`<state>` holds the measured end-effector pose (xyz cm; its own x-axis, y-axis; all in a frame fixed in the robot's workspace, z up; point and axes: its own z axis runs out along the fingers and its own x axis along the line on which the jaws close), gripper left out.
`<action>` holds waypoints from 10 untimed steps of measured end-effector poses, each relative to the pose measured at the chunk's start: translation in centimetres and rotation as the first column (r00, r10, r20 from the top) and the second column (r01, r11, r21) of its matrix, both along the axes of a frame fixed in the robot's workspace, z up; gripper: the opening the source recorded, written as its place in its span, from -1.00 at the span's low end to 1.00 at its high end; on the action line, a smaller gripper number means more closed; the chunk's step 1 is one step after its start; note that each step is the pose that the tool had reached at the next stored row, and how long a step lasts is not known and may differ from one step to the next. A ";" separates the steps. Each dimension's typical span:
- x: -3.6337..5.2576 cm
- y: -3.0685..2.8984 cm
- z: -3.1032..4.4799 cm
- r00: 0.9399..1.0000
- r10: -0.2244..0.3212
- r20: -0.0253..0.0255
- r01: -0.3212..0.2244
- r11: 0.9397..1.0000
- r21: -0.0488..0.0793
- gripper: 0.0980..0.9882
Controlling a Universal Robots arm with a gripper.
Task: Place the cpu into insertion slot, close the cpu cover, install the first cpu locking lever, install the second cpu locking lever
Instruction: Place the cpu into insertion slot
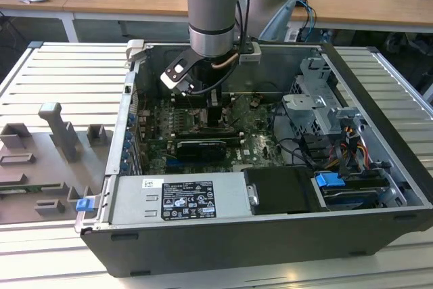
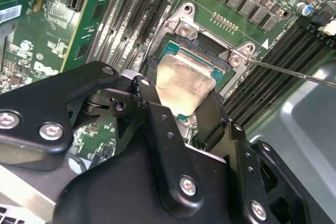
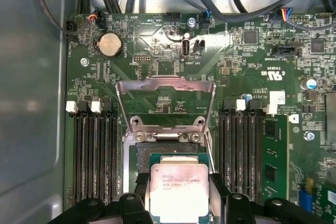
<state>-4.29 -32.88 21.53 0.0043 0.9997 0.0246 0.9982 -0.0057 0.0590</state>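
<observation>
My gripper [image 3: 179, 195] is shut on the cpu [image 3: 179, 182], a pale beige-silver square chip held by two opposite edges between the black fingers [image 2: 147, 98]. The cpu [image 2: 181, 80] hangs slightly tilted right over the insertion slot [image 3: 167, 149], a dark square socket with a metal rim on the green board; whether it touches the slot [image 2: 205, 51] I cannot tell. The cpu cover [image 3: 165, 83], a silvery frame with a square window, stands open and upright behind the slot. A thin metal locking lever [image 2: 294, 73] sticks out free beside the socket. In the exterior view the gripper [image 1: 214, 114] is low inside the case.
Black memory slots [image 3: 94, 156] flank the socket on both sides [image 3: 244, 150]. Cables [image 3: 220, 3] run along the board's edge. The grey case wall [image 3: 31, 103] is close by. A power supply [image 1: 179, 197] and drive cage [image 1: 325, 109] fill the case's near side and the exterior view's right.
</observation>
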 end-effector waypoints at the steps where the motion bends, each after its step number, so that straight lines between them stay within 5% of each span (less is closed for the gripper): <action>1: 0.00 0.11 -0.13 1.000 -0.002 -0.001 0.002 1.000 0.000 -0.01; 10: 0.36 0.61 -0.87 1.000 -0.003 -0.006 0.003 1.000 0.000 -0.01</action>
